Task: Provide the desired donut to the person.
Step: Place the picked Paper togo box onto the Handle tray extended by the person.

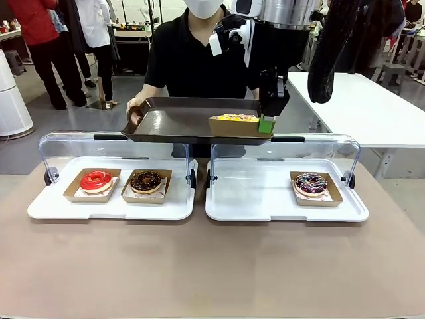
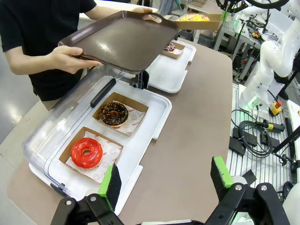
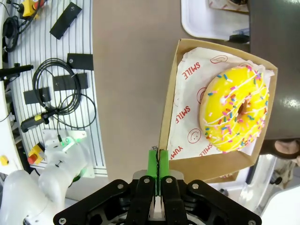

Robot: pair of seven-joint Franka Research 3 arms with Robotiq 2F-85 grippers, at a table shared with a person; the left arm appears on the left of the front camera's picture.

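Right end effector [image 3: 156, 154] pinches the donut box [image 3: 169, 108] rim, box level above tray [image 1: 179, 123]; left end effector [image 2: 166, 176] gapes.

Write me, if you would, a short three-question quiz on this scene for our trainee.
1. True or false: the left gripper is shut on a donut box.
2. How many donuts sit in the left display tray?
3. The right gripper pinches a cardboard box holding which donut? A red donut, B yellow sprinkled donut, C chocolate donut.
Key: 1 false, it is open; 2 two; 3 B.
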